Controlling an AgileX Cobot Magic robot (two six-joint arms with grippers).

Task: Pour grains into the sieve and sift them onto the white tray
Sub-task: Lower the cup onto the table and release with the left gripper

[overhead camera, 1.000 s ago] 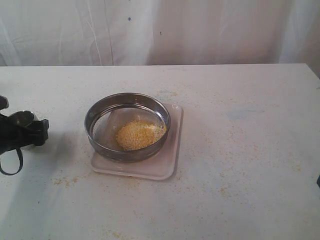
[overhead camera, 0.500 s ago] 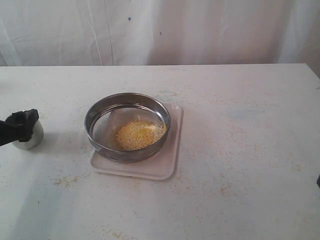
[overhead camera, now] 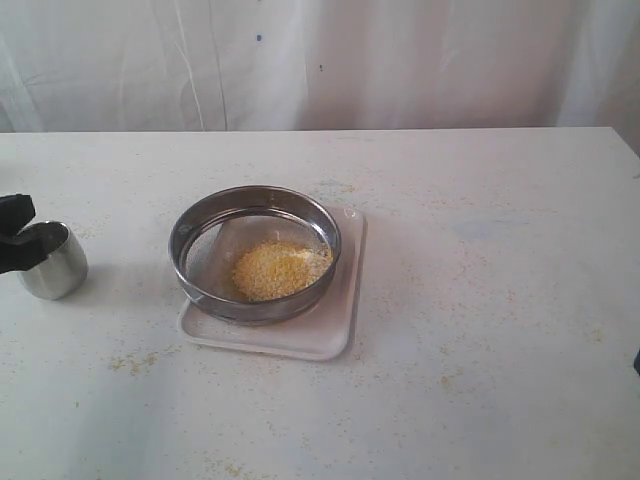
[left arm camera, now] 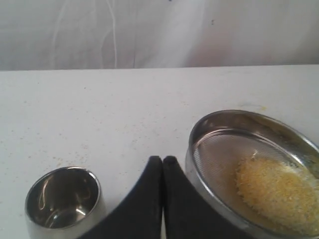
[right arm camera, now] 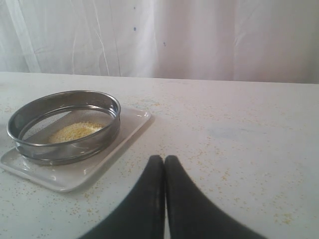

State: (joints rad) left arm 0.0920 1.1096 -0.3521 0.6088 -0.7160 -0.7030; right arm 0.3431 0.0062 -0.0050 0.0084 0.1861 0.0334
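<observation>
Left hand (left arm camera: 163,162) is clenched, fingers pressed tip to tip with nothing between them, just beside the small steel cup (overhead camera: 52,262), which stands upright on the bench (overhead camera: 480,300). Right hand (right arm camera: 164,160) is clenched shut too, well apart from the tray. Out toward the middle, the sieve (overhead camera: 250,305) sits off-centre on the white tray (overhead camera: 335,322), and the grains (overhead camera: 278,269) lie in a yellow heap on its mesh. Loose yellow specks dot the bench around the tray.
</observation>
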